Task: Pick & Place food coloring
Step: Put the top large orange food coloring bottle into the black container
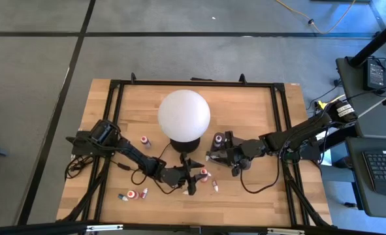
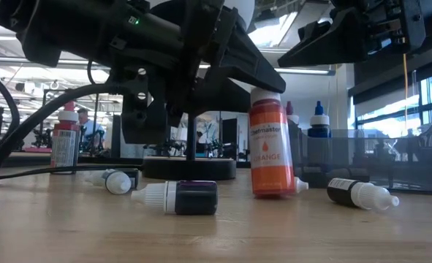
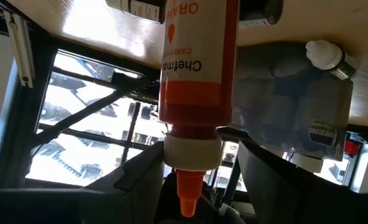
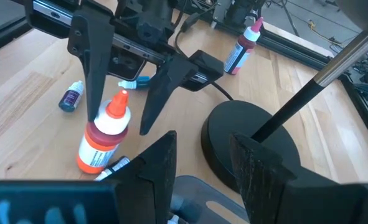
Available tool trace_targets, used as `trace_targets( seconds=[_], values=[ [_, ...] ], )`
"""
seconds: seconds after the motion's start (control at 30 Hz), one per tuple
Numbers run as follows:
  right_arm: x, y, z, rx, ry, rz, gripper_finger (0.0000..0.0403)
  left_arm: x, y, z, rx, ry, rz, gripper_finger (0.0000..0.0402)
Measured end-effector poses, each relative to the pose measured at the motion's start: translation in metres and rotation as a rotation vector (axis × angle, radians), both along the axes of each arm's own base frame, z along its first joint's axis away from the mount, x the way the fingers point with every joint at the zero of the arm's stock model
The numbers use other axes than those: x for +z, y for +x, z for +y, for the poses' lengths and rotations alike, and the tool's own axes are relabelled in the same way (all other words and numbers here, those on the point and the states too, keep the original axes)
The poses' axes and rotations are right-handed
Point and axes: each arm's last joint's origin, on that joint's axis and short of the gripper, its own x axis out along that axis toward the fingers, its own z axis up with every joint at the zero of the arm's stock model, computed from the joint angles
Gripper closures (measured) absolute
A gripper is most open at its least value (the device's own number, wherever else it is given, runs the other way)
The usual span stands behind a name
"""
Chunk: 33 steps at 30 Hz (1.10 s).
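An orange food coloring bottle (image 4: 104,138) with a white cap and orange tip stands upright on the wooden table (image 1: 258,196), also seen in the low view (image 2: 272,142) and the high view (image 1: 204,175). My left gripper (image 4: 121,124) is open at its top, pointing nearly sideways, one finger on each side of the cap. My right gripper (image 4: 202,155) is open, hovering beside the lamp's black base (image 4: 249,140), right of the orange bottle; it holds nothing. Other small bottles lie near the front: a dark one (image 2: 179,197) and another (image 2: 362,193). My left gripper has its fingers (image 4: 96,81) on either side of the orange bottle's white cap (image 3: 193,152), coming nearly from the side. The bottle stands on its base on the table. Whether a finger touches the cap, I cannot tell.
The big white globe lamp (image 1: 184,114) stands mid-table, its base close behind both grippers. A red bottle (image 1: 145,141) stands to the left, and several bottles (image 1: 132,194) lie near the front edge. A dark translucent tray (image 2: 391,157) holds a blue bottle (image 2: 319,120).
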Motion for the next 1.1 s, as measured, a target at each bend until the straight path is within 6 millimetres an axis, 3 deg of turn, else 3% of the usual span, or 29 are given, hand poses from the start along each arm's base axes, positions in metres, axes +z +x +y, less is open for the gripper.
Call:
trace_targets(
  seconds=[0.7, 1.1],
  values=[
    [0.0000, 0.0000, 0.0000, 0.000, 0.000, 0.000, 0.0251, 0.0032, -0.0005, -0.0041, -0.029, 0.003, -0.028, 0.0197],
    [-0.0005, -0.0003, -0.0001, 0.000, -0.002, 0.006, 0.0251, 0.0031, -0.0005, -0.0040, 0.003, -0.116, -0.052, 0.0198]
  ],
)
